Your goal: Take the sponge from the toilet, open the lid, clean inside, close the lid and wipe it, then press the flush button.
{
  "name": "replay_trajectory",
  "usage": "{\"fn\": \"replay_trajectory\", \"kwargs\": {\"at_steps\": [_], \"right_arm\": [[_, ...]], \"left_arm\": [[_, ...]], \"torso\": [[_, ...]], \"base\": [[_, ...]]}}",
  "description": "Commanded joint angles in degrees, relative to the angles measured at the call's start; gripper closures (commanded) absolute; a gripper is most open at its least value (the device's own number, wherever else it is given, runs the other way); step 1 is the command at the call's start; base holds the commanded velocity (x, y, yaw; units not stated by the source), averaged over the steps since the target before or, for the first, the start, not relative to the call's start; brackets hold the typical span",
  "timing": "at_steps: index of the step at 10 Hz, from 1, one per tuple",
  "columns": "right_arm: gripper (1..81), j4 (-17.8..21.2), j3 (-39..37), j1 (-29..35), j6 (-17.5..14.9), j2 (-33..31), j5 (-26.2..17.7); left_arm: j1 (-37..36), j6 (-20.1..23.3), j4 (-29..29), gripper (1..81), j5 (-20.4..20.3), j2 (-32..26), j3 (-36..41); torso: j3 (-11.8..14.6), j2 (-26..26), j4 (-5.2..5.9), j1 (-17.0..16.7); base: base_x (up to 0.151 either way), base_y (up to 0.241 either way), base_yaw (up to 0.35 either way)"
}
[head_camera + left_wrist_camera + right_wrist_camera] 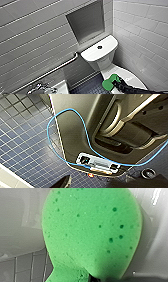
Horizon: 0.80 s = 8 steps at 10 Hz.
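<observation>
Holding the bright green soft sponge (108,84) clamped in my right gripper (114,83), I'd lift gently. That glossy white ceramic toilet (106,51) looks slippery

toilet (106,61) front cut off by lower edge, partly hidden behind sponge (109,83) and right arm (135,89)

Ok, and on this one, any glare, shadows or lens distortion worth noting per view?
Head view: even light, the wall tiles run slanted under the wide-angle lens, soft sheen on the toilet tank. Right wrist view: the sponge throws a shadow on the white ceramic beside it, plus one bright glare streak. Left wrist view: the floor tiles are well lit, the robot's body beside them dark.
</observation>
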Motion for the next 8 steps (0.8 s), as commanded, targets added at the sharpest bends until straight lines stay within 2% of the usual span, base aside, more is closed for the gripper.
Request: {"fn": "replay_trajectory", "kwargs": {"at_steps": [1, 4, 6, 8], "right_arm": [[81.1, -3.5, 16.3, -4.7, -0.1, -12.0, 1.1], [81.1, -4.6, 23.2, -6.9, 2.3, -20.1, 2.5], [81.1, -5.3, 29.1, -8.1, 3.7, -25.8, 5.9], [81.1, -10.3, 35.3, -11.4, 8.5, -30.6, 9.6]], "left_arm": [[0.8, 0.3, 0.2, 1.0, 5.5, -1.4, -0.6], [0.9, 0.3, 0.3, 1.0, 5.5, -1.2, -0.6], [0.9, 0.3, 0.2, 1.0, 5.5, -1.2, -0.6], [0.9, 0.3, 0.3, 1.0, 5.5, -1.2, -0.6]], "torso": [[0.0, 0.0, 0.0, 0.0], [0.0, 0.0, 0.0, 0.0], [0.0, 0.0, 0.0, 0.0], [0.0, 0.0, 0.0, 0.0]], "base": [[0.0, 0.0, 0.0], [0.0, 0.0, 0.0], [0.0, 0.0, 0.0], [0.0, 0.0, 0.0]]}}
